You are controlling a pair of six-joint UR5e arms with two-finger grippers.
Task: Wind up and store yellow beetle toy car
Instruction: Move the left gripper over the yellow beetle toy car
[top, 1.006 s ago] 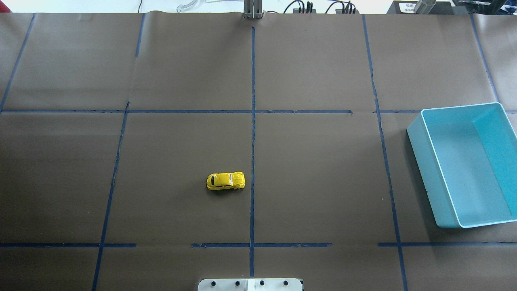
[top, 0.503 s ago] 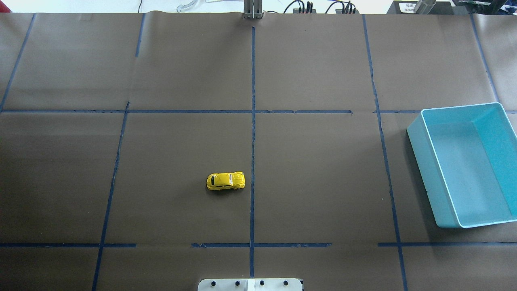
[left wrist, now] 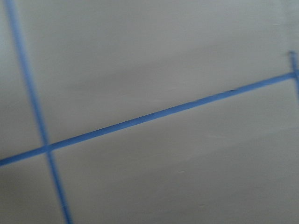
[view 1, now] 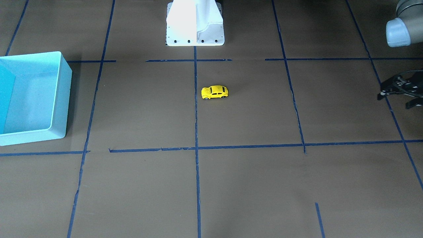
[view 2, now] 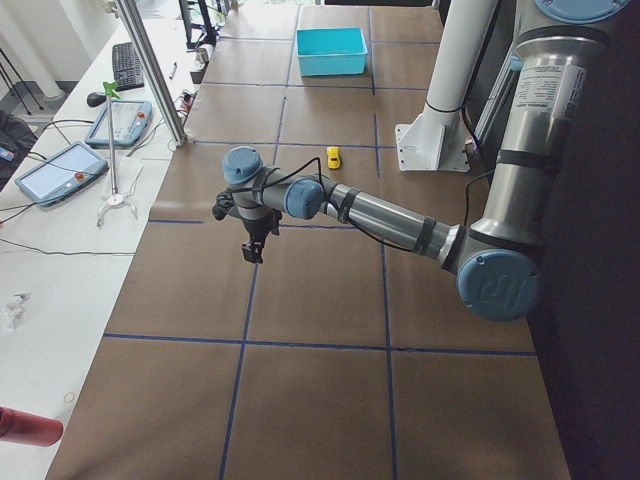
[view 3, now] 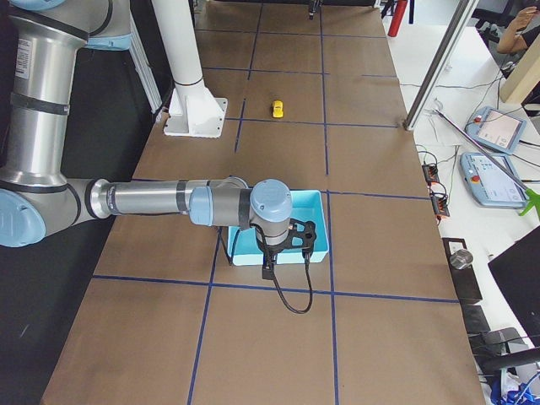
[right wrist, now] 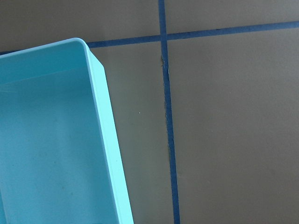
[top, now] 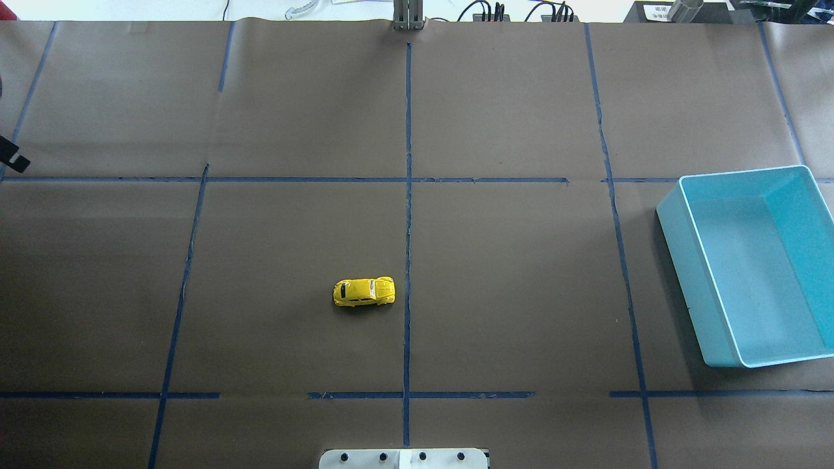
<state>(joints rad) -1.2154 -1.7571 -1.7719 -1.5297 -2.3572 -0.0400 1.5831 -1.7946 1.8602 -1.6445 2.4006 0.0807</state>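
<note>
The yellow beetle toy car [top: 364,292] stands alone on its wheels on the brown table, just left of the centre tape line. It also shows in the front view [view 1: 215,92] and small in both side views [view 2: 333,157] [view 3: 277,109]. My left gripper [view 1: 395,100] hangs above the table far to the car's left, its jaws apart and empty; only a tip of it [top: 10,156] shows at the overhead view's left edge. My right gripper [view 3: 285,243] hovers over the near end of the turquoise bin [top: 677,260]; it is open.
The turquoise bin [view 1: 62,96] is empty and sits at the table's right end; its rim fills the left of the right wrist view [right wrist: 105,130]. The white robot base [view 1: 195,23] stands below the car in the overhead view. Blue tape lines grid the table.
A tip of my left gripper has come into the overhead view at its left edge. The car and the bin have not moved.
</note>
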